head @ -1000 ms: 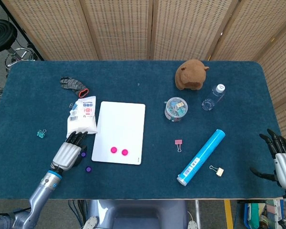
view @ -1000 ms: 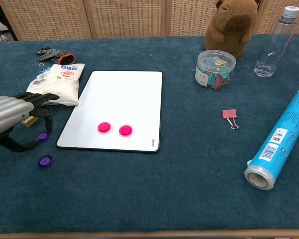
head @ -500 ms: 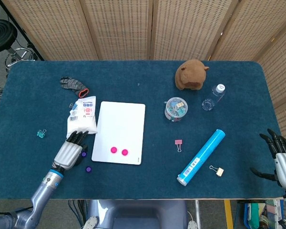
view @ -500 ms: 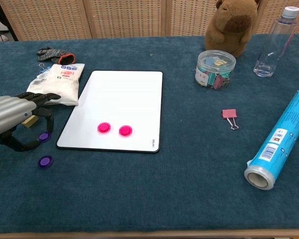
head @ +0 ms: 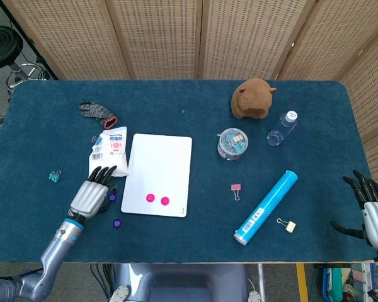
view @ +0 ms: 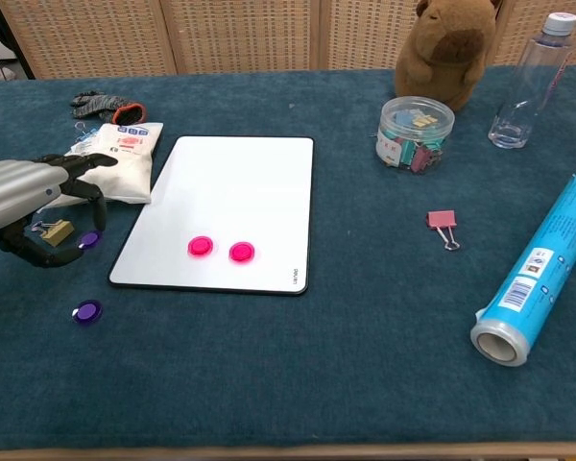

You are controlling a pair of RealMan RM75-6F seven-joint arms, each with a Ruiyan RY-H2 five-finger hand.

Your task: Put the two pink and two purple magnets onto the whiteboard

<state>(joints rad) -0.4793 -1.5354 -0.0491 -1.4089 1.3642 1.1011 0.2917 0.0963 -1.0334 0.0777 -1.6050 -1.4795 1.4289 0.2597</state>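
Head view showed the whiteboard lying flat on the blue tabletop, with two pink magnets side by side near its front edge. Just left of the whiteboard the left hand hovered with fingers curled, one purple magnet showing at its fingertips; the other purple magnet lay on the tabletop off the whiteboard's front left corner. Far right of the whiteboard, the right hand hovered with fingers spread, holding nothing.

Chest view showed the left hand pinching the purple magnet between thumb and finger, lifted just left of the whiteboard. The second purple magnet lay on the tabletop near the whiteboard's front left corner. Both pink magnets sat on the whiteboard.
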